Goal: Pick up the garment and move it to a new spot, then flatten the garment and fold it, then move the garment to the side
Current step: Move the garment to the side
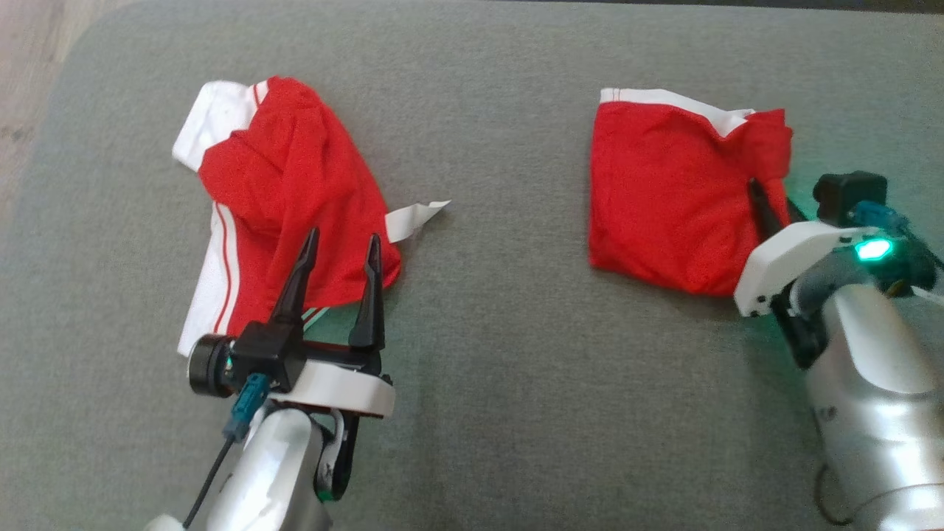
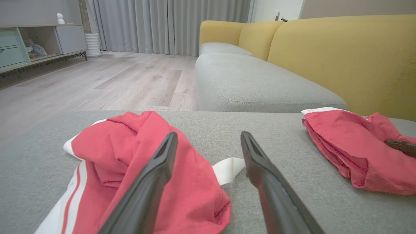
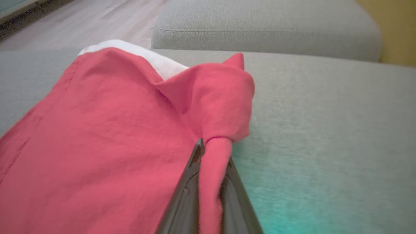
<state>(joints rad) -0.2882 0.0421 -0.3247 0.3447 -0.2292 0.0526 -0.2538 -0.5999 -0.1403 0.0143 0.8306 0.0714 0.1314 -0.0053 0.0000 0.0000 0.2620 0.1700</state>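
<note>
Two red garments with white trim lie on the grey cushion (image 1: 501,295). The left garment (image 1: 295,177) is crumpled, with a white strip sticking out to its right. My left gripper (image 1: 344,236) hovers open over its near edge, and in the left wrist view its fingers (image 2: 156,175) straddle that edge of the garment (image 2: 130,146). The right garment (image 1: 664,199) lies flatter. My right gripper (image 1: 756,188) is shut on its right edge, and the right wrist view shows a pinched fold of the red cloth (image 3: 113,130) between the closed fingertips (image 3: 211,144).
The grey cushion's left edge meets wooden floor (image 1: 29,66). Beyond the cushion stand another grey seat (image 2: 247,84) and a yellow sofa back (image 2: 341,55). A low cabinet (image 2: 35,42) and curtains (image 2: 162,26) stand farther off.
</note>
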